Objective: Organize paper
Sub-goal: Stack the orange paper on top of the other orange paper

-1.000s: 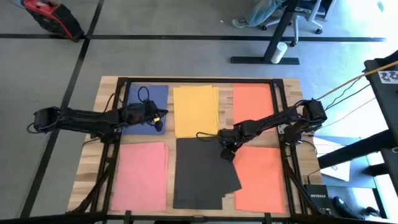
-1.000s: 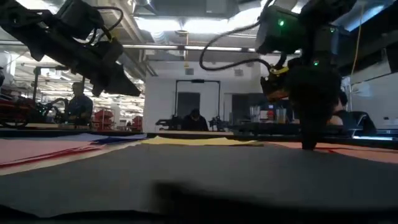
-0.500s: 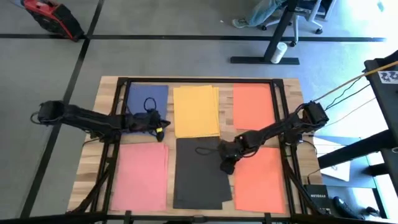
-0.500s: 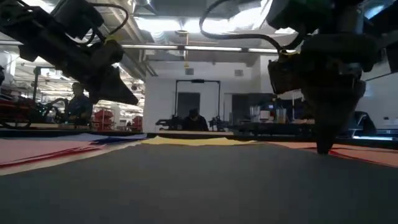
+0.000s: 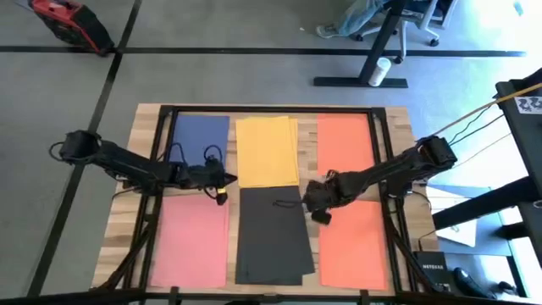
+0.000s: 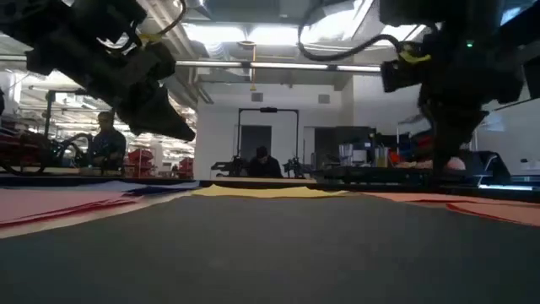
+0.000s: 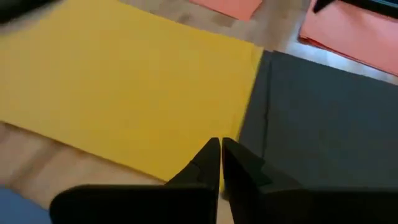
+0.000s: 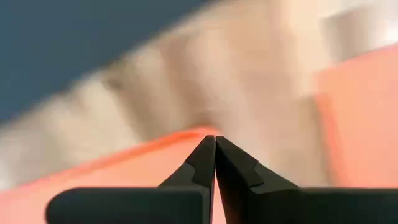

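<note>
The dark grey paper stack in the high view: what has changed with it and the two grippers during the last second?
The fanned dark grey construction paper stack was pushed into a neater pile. The right gripper, fingers shut, moved off it toward the lower orange paper stack. The left gripper, also shut, moved from the blue paper sheet toward the pink paper stack. Other stacks stayed put.

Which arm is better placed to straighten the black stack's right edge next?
Probably the right: the right gripper, fingers shut, sits by the black stack's right edge; the left gripper hangs at its far corner.
</note>
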`<action>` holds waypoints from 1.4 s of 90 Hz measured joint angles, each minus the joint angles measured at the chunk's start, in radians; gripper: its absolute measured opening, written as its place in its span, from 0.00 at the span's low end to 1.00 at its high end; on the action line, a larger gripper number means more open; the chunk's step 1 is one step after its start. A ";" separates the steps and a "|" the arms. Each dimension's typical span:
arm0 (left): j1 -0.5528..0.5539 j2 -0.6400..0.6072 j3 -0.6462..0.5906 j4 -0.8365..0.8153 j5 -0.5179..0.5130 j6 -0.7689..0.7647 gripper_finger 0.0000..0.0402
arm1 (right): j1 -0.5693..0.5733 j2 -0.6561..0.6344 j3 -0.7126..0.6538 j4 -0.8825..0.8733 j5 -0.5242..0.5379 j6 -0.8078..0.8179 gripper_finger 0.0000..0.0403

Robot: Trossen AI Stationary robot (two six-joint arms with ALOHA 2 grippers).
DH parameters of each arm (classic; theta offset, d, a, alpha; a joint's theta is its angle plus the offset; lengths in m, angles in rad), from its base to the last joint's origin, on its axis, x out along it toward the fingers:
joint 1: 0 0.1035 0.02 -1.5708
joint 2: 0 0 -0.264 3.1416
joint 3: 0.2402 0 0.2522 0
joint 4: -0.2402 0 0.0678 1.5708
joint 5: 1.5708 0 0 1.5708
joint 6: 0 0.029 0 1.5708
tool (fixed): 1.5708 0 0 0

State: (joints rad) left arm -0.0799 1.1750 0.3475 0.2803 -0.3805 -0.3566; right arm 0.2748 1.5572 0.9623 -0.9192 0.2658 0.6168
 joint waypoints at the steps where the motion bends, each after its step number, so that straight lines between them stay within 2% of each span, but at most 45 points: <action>1: 0.003 0.000 0.001 0.000 0.000 0.002 0.00 | -0.003 -0.003 -0.003 -0.006 0.010 -0.002 0.00; 16: 0.029 -0.001 0.001 -0.017 0.000 0.004 0.00 | -0.041 -0.009 -0.077 -0.027 0.114 -0.050 0.04; 42: 0.029 -0.001 0.001 -0.055 0.000 0.004 0.00 | -0.053 -0.010 -0.273 0.010 0.177 -0.020 0.35; 56: 0.030 -0.001 0.001 -0.062 0.001 0.004 0.00 | -0.050 -0.015 -0.347 0.086 0.238 -0.015 0.42; 77: 0.037 -0.001 0.001 -0.062 0.001 0.003 0.00 | -0.053 -0.009 -0.386 0.137 0.399 -0.019 0.42; 104: 0.045 -0.001 0.001 -0.062 0.001 -0.005 0.00 | -0.060 -0.012 -0.439 0.210 0.429 -0.015 0.41; 113: 0.045 -0.001 0.000 -0.061 0.001 -0.003 0.00 | -0.066 -0.011 -0.439 0.215 0.420 -0.018 0.35; 126: 0.045 -0.001 0.000 -0.061 0.001 -0.003 0.00 | -0.114 -0.010 -0.439 0.232 0.392 -0.026 0.17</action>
State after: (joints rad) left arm -0.0353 1.1736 0.3477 0.2195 -0.3798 -0.3595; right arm 0.1613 1.5467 0.5236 -0.6871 0.6582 0.5907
